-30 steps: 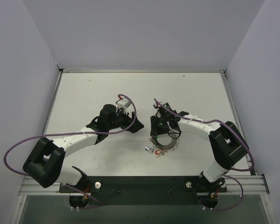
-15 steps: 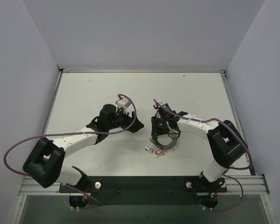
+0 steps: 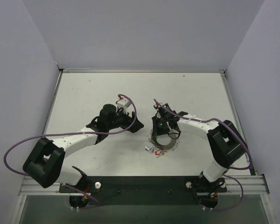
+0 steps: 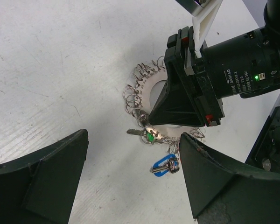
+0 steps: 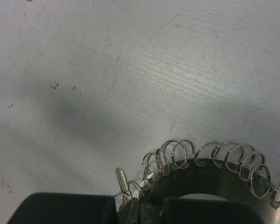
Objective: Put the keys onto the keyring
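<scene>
On the white table [image 3: 84, 93], I read the right end effector [image 4: 151, 122] closed together, tips on the keyring [image 5: 210, 165] beneath it. The keys [image 4: 164, 165] lie just beside its tips. The left end effector [image 4: 134, 140] is spread apart.

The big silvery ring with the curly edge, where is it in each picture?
Top external: the large flat silvery metal keyring lies mid-table, partly under the right gripper.
Left wrist: keyring at centre, partly behind that gripper.
Right wrist: keyring at bottom right.
Shared landmark: the right gripper at its rim.

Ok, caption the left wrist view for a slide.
Right arm's fingers closed at the rim of the keyring, coloured keys beside.
</scene>
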`<state>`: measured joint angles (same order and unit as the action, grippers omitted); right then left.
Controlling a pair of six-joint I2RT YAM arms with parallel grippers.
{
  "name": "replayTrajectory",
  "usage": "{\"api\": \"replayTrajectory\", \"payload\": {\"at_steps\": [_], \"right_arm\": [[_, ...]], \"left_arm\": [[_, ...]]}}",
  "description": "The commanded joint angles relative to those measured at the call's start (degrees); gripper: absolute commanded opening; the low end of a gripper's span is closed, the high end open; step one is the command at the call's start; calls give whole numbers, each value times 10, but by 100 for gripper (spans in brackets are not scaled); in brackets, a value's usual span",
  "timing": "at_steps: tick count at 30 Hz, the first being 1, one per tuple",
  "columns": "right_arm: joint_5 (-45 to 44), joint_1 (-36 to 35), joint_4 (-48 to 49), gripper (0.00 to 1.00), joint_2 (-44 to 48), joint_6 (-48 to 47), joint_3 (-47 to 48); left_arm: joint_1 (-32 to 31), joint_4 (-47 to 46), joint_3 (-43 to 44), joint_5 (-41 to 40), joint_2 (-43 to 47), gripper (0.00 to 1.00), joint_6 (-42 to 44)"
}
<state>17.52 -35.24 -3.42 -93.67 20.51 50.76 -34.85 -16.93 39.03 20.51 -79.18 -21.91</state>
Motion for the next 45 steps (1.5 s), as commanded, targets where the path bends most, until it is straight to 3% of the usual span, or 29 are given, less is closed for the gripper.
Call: {"api": "replayTrajectory", "payload": {"at_steps": [1, 11, 17, 18, 19, 20, 22, 45], "right_arm": [[13, 6, 1, 0, 23, -5, 0], [1, 5, 15, 0, 140, -41, -8], [-18, 12, 7, 0, 155, -39, -10], [-10, 14, -3, 4, 148, -39, -7], [-2, 15, -8, 27, 141, -42, -5], [-2, 16, -12, 37, 127, -38, -4], [-6, 16, -15, 44, 113, -32, -6], [46, 16, 9, 28, -11, -3, 0]], "left_arm": [[-2, -1, 18, -16, 24, 88, 15], [-2, -26, -4, -16, 80, 88, 17], [-2, -50, -18, -3, 100, 88, 14], [-2, -49, -17, -3, 100, 88, 14], [-2, -43, -17, -5, 100, 88, 15], [-2, -42, -16, -6, 99, 88, 17], [-2, -38, -17, -6, 99, 88, 17], [-2, -42, -23, -12, 97, 88, 20]]}}
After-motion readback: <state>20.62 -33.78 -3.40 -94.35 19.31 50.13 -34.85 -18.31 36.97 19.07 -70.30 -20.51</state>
